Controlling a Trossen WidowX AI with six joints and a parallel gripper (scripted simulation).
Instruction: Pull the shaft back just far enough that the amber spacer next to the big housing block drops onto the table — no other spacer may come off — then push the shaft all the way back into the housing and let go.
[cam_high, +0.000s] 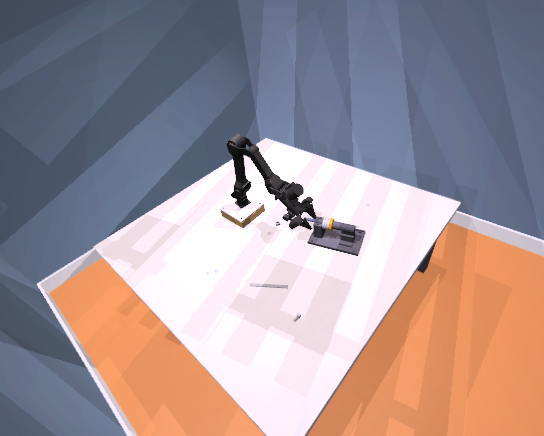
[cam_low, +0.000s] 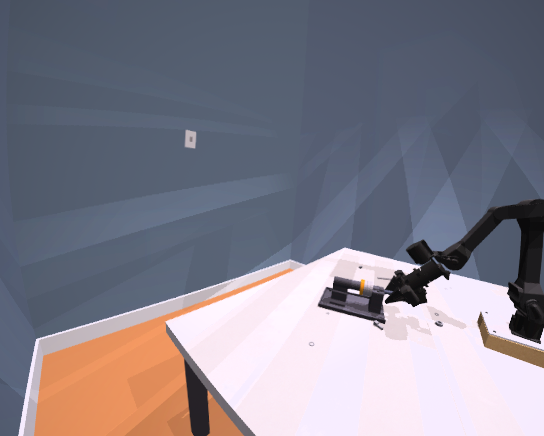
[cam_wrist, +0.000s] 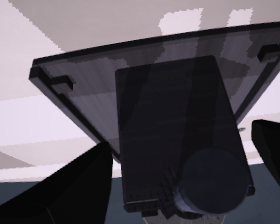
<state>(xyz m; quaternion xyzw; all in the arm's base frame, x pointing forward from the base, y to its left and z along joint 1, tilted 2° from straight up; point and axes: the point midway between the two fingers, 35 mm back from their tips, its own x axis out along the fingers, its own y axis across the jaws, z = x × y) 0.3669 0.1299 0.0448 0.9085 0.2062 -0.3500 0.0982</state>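
one large white flat-topped table (cam_high: 210, 320) (cam_low: 320, 390) (cam_wrist: 25, 115) fills much of the view. on it stands one black jointed robot arm (cam_high: 260, 162) (cam_low: 482, 232), its base on a white-topped, tan-sided block (cam_high: 250, 211) (cam_low: 505, 345); it rises, bends at the top, then slopes down towards the fixture.

its black two-fingered gripper (cam_high: 313, 221) (cam_low: 387, 296) (cam_wrist: 181, 141) points down at a slant, fingers apart, one on each side of the shaft's end in the wrist view, clamped on nothing.

one dark grey rectangular base plate (cam_high: 325, 243) (cam_low: 345, 308) (cam_wrist: 95, 95) carries the dark grey cylindrical housing (cam_high: 343, 227) (cam_low: 345, 283). one amber ring-shaped spacer (cam_high: 331, 224) (cam_low: 362, 287) sits up on the shaft line beside the housing, off the table; pale spacers (cam_high: 325, 223) (cam_low: 369, 288) adjoin it, too small to count. one blue-grey round shaft (cam_high: 310, 220) (cam_low: 388, 291) (cam_wrist: 214, 180) sticks out towards the gripper. no writing can be read.
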